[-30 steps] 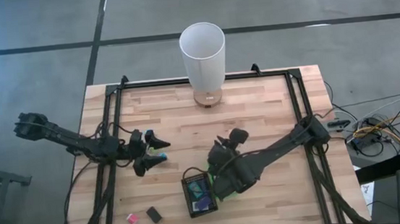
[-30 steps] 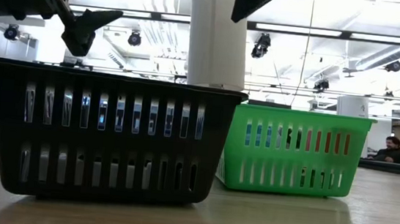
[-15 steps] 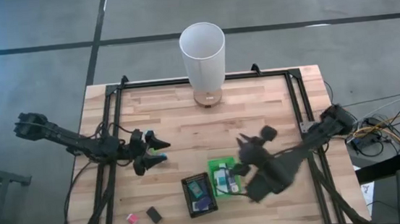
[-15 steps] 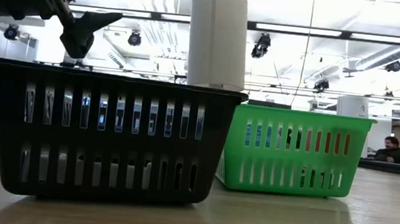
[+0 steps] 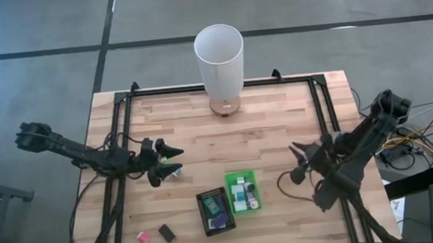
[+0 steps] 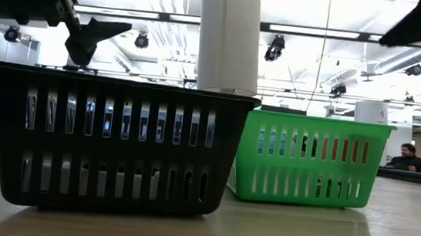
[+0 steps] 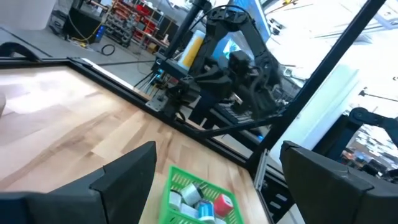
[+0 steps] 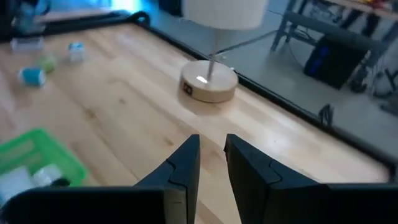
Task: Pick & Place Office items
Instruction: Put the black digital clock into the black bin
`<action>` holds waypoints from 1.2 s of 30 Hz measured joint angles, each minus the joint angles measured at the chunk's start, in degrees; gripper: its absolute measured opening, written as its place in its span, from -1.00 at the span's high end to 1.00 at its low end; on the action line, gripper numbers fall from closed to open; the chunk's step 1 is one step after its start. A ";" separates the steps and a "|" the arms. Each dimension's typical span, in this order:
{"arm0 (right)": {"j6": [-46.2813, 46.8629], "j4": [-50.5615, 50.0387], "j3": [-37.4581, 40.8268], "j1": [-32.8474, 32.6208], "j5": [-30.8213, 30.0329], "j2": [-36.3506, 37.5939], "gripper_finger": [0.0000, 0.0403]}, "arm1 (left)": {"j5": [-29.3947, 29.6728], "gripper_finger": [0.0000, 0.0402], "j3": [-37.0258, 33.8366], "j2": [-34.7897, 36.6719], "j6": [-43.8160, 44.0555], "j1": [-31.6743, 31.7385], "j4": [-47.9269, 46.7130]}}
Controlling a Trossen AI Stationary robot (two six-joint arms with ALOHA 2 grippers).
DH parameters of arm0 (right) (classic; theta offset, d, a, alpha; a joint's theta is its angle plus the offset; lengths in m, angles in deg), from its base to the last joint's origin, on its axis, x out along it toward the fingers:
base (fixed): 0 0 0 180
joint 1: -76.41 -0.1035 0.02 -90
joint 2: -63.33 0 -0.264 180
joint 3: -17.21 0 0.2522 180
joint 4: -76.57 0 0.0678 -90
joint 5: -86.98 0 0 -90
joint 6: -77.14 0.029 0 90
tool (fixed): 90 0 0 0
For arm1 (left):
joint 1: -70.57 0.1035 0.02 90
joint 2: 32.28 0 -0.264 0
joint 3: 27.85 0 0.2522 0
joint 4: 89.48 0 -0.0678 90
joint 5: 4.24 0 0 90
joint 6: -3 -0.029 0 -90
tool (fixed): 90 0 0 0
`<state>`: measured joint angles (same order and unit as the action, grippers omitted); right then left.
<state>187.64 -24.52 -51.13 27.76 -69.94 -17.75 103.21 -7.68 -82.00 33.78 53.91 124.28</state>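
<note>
Jaws apart left, together right

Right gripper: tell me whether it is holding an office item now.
No, the right gripper is shut with nothing showing between its fingers, above bare wood away from the green basket.

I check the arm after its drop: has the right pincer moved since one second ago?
Yes. In the high view the right pincer, now shut, has pulled away from the green basket toward the table's right rail.
</note>
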 joint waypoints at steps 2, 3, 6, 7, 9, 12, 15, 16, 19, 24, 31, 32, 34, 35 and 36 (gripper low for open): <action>7.48 -0.12 2.98 0.83 -2.10 1.02 0.63 | 0.00 -0.69 0.00 0.00 -0.51 0.00 -0.04; 10.71 -0.06 4.09 1.28 -3.25 1.41 0.62 | 0.00 -0.69 0.00 0.00 -0.56 0.00 -0.04; 15.65 -0.04 6.90 2.33 -4.40 2.76 0.59 | 0.00 -0.69 0.00 0.00 0.36 0.00 -0.06; 16.29 -0.01 7.57 2.60 -4.60 3.09 0.58 | 0.00 -0.69 0.00 0.00 0.33 0.00 -0.12; 17.97 0.47 8.78 2.72 -4.65 3.42 0.57 | 0.03 -0.69 0.00 0.00 -0.28 0.00 -0.35; 21.41 1.62 9.43 2.81 -5.57 3.56 0.56 | 0.79 -0.69 0.00 0.00 -2.57 0.00 -0.46; 20.70 3.22 9.50 2.96 -7.04 2.87 0.57 | 2.97 -0.69 0.00 0.00 -4.08 0.00 -0.45; 19.70 4.40 9.50 2.96 -7.44 2.49 0.57 | 3.88 -0.69 0.00 0.00 -3.99 0.01 -0.45; 15.01 10.46 9.50 2.96 -9.68 0.89 0.60 | 3.36 -0.69 0.00 -0.42 -3.57 0.04 -1.41; -2.57 24.44 9.13 2.96 -11.29 -1.88 0.64 | -10.14 -0.69 1.45 -0.98 10.36 -0.05 -10.52; -28.33 40.60 9.08 2.96 -10.69 -4.46 0.66 | -15.98 -0.69 14.25 -5.56 33.68 -2.93 -58.65; -29.94 41.43 9.08 2.96 -10.31 -4.57 0.65 | -17.83 -0.69 16.74 -6.92 36.48 -3.04 -65.65; -31.27 41.86 9.06 3.16 -9.47 -4.57 0.64 | -23.45 -0.69 21.58 -9.90 40.31 -3.17 -77.37; -31.46 41.82 9.06 3.18 -8.98 -4.56 0.63 | -26.53 -0.69 23.85 -11.45 41.34 -3.24 -81.94; -31.65 41.76 9.06 3.18 -8.44 -4.52 0.62 | -28.73 -0.69 26.10 -13.11 41.86 -3.33 -85.29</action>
<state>155.99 17.24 -42.06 30.94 -78.38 -22.27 74.48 18.42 -95.11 75.64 50.57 38.99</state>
